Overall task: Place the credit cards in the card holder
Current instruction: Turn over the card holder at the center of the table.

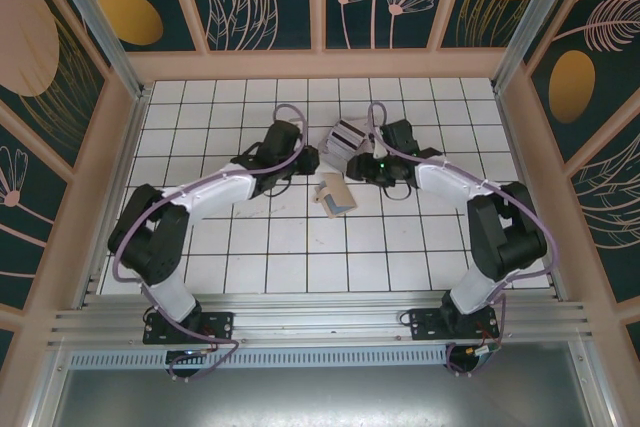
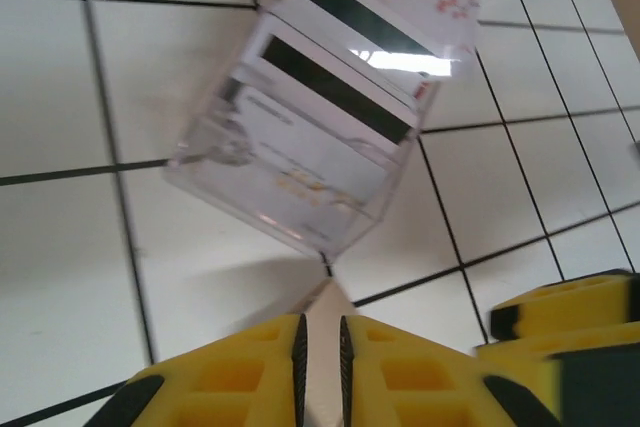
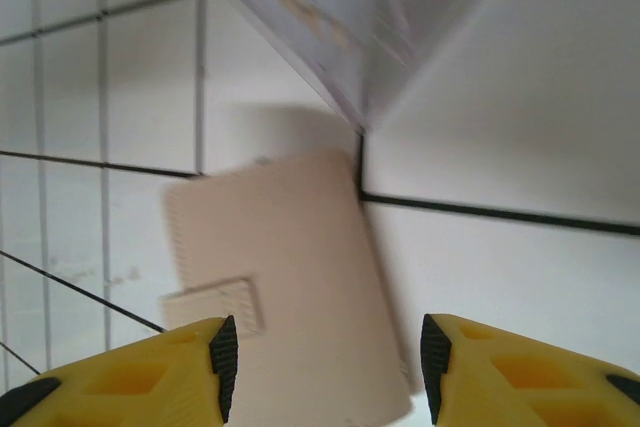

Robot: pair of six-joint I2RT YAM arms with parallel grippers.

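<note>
While my right gripper stands wide over the card holder mid-table, my left gripper shows a narrow slit; whether it grips, I cannot tell. Credit cards sit in a clear case just beyond.

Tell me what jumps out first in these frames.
A clear box packed with dark-striped credit cards sits mid-table, where the two arms meet. Just on the near side of it the tan card holder lies flat on the tiles, framed by the open jaws of the right gripper. The left gripper points at the box with its yellow fingers almost together.
</note>
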